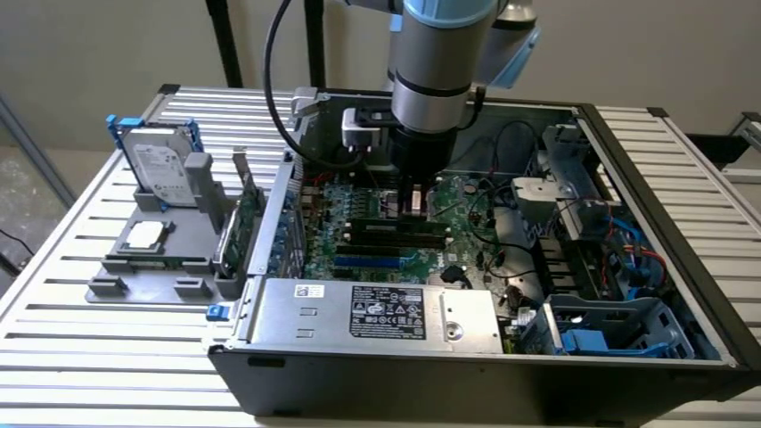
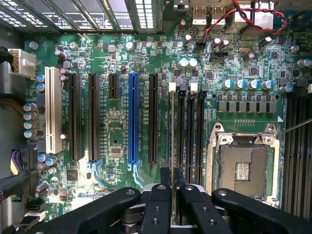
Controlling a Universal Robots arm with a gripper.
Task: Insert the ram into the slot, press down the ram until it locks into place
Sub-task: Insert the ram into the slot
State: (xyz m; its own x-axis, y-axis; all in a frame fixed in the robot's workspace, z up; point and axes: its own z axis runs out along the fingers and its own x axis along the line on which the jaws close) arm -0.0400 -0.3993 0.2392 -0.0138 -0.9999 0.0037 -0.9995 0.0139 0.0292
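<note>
We're looking straight down past the gripper, and its two fingers are pinched close together on a thin edge: that's the ram, seen edge-on and clamped at the middle of its top edge. In the exterior view the gripper is low inside the open computer case, right over the motherboard.

Here's the relation that matters. The ram lies directly below the gripper, and its long axis runs away from the fingers toward the white end clip of the slot. That line is parallel to the neighbouring black sockets just beside it, and to the blue slot further off. So we judge that stick and slot are aligned lengthwise, one over the other, with no visible twist between them.

We can't tell how deep the ram sits. From above, the edge hides the slot beneath it, and we can't tell whether the white clip has snapped in. The processor socket lies well apart on the other side of the sockets.
</note>
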